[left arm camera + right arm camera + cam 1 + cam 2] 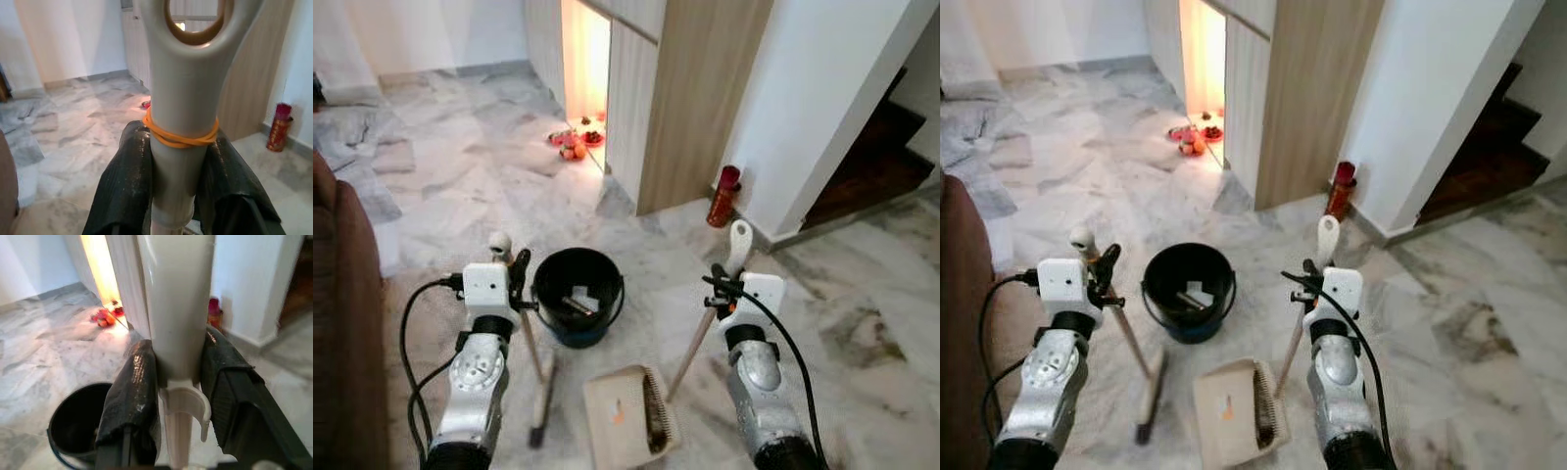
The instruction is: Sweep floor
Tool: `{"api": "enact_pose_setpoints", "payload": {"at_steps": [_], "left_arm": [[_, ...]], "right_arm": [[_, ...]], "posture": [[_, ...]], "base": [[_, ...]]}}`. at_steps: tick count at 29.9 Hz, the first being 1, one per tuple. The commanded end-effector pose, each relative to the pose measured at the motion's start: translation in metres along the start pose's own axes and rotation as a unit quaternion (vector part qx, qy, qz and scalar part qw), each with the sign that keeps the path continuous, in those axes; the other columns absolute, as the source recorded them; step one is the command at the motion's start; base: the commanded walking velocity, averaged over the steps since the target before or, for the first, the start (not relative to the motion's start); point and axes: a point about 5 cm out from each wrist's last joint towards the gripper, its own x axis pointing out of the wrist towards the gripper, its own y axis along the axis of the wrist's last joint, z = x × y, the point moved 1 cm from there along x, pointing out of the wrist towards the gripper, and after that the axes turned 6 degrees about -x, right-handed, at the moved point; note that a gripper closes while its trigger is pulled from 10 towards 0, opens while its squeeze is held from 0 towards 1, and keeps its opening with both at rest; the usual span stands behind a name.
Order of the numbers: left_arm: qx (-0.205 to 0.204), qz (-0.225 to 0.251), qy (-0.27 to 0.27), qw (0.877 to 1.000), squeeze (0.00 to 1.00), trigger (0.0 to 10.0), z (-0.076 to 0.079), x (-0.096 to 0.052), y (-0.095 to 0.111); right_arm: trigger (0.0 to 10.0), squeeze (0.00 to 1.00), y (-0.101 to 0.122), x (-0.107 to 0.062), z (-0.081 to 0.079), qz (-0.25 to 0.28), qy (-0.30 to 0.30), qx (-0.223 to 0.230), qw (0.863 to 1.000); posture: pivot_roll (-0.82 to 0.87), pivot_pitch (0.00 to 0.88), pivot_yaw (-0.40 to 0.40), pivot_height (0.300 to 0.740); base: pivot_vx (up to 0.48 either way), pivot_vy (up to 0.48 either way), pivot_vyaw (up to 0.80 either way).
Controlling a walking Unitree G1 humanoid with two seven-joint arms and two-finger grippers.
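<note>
My left gripper is shut on the upper end of a broom handle; the broom's dark head rests on the marble floor. In the left wrist view the black fingers clamp the pale handle just below an orange rubber band. My right gripper is shut on the long handle of a beige dustpan that lies on the floor between my arms. A black bucket with scraps inside stands just ahead, between both grippers.
A brown sofa fills the left edge. A wooden cabinet and a white wall stand ahead on the right, with a red cylinder at their foot. Dark stairs rise at far right. Red items lie by the lit opening.
</note>
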Motion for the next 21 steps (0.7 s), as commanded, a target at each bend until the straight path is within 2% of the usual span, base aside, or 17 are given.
{"api": "enact_pose_setpoints", "payload": {"at_steps": [1, 6, 19, 21], "left_arm": [[-0.009, 0.02, -0.012, 1.0, 0.0, 10.0, 0.0063, 0.0034, 0.0091], [-0.008, 0.021, -0.015, 1.0, 0.0, 10.0, 0.0064, 0.0035, 0.0096], [-0.011, 0.022, -0.022, 0.999, 0.0, 10.0, 0.009, 0.0034, 0.0101], [-0.01, 0.021, -0.021, 1.0, 0.0, 10.0, 0.0089, 0.0029, 0.0096]], "right_arm": [[10.0, 0.0, 0.0142, 0.0063, -0.0016, 0.028, -0.001, 0.005, 1.0], [10.0, 0.0, 0.0142, 0.0063, -0.0021, 0.027, -0.001, 0.004, 1.0], [10.0, 0.0, 0.014, 0.0074, -0.0024, 0.021, -0.004, 0.011, 1.0], [10.0, 0.0, 0.0138, 0.0075, -0.002, 0.02, -0.004, 0.011, 1.0]], "posture": [[0.1, 0.0, -0.041, 0.74], [0.1, 0.0, -0.039, 0.74], [0.11, 0.0, -0.042, 0.74], [0.11, 0.0, -0.043, 0.74]], "base": [[0.0, 0.382, 0.0], [0.0, 0.332, 0.0], [0.0, 0.0, 0.0], [0.0, 0.0, -0.52]]}}
